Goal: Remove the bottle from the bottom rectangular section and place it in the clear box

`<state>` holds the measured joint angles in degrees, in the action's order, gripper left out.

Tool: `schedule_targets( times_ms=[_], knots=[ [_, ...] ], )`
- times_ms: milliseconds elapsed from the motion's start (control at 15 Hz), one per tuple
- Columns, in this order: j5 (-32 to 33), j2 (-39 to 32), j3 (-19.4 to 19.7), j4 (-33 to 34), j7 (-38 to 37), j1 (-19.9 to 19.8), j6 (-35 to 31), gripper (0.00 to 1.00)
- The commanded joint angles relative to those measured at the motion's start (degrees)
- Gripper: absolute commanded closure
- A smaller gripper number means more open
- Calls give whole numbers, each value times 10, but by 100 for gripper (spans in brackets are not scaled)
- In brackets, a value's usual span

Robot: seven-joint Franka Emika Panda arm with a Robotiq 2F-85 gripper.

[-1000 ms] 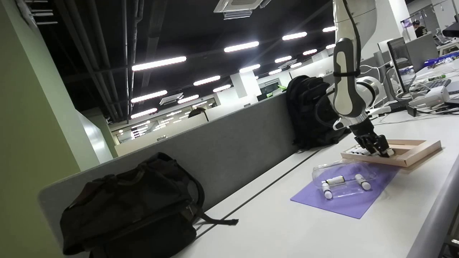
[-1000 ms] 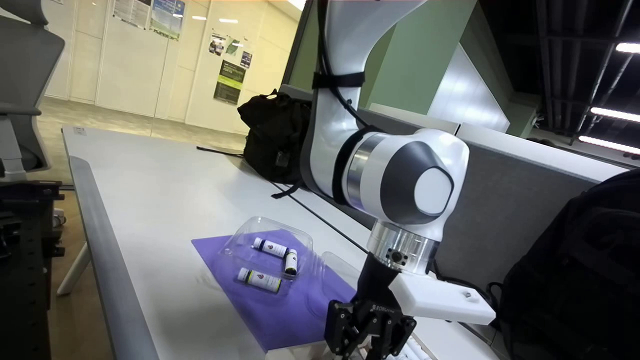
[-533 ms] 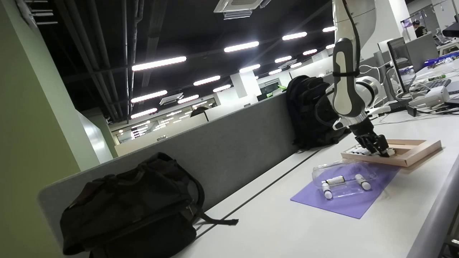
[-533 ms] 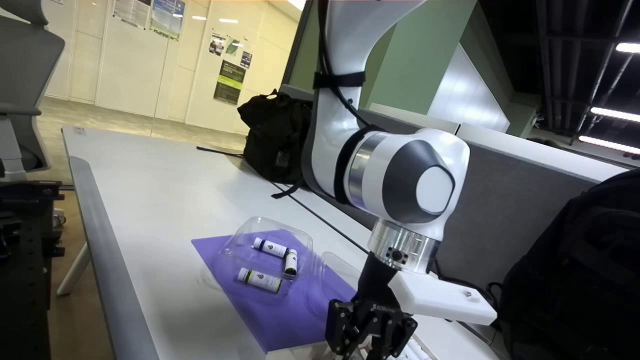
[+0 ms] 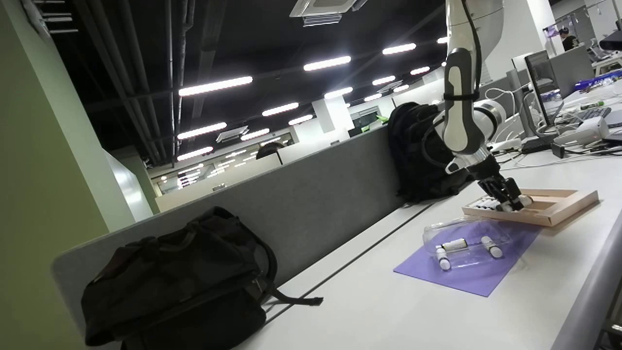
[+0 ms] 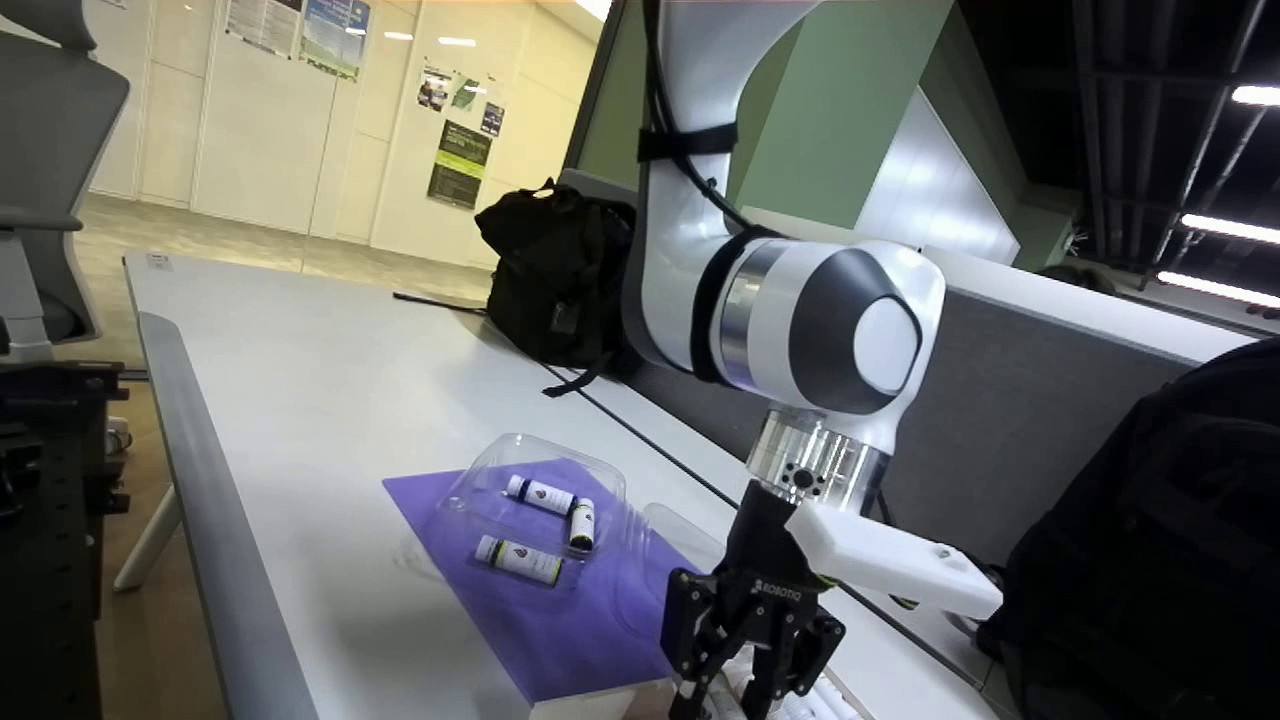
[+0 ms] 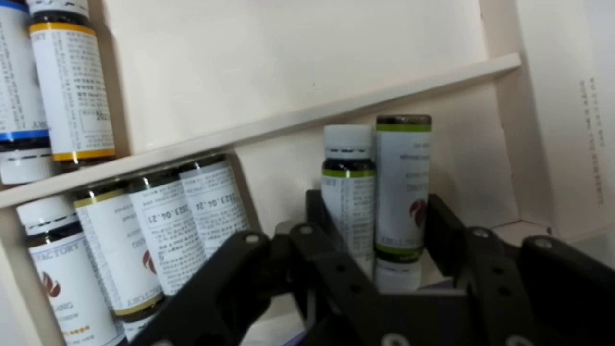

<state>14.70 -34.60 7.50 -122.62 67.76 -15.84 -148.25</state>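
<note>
gripper [image 7: 376,204]: clamped across two bottles [image 7: 402,173] side by side, likely to carry both at once | in or just above bottom section [image 7: 466,139] of tray [image 5: 573,209], cannot tell which | clear box [image 6: 575,465]: resting on mat [image 6: 550,650] near tray, probably for a short carry

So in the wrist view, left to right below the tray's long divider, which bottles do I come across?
White-labelled cap-up bottle, gold-banded bottle, date-printed bottle, second date-printed bottle, cap-up green-banded bottle, cap-down green-banded bottle, the last two in the tool.
</note>
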Motion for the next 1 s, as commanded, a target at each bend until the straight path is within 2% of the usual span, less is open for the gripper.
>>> schedule_targets(
  times_ms=[0, 333, 667, 933],
  knots=[
    [9, 35, 6, 11, -38, 18, 52, 72],
    [3, 75, -6, 24, -40, 30, 138, 72],
    [-9, 84, -38, 31, -50, 57, 158, 72],
    [-8, 77, -71, 37, -82, 99, 168, 72]
  ],
)
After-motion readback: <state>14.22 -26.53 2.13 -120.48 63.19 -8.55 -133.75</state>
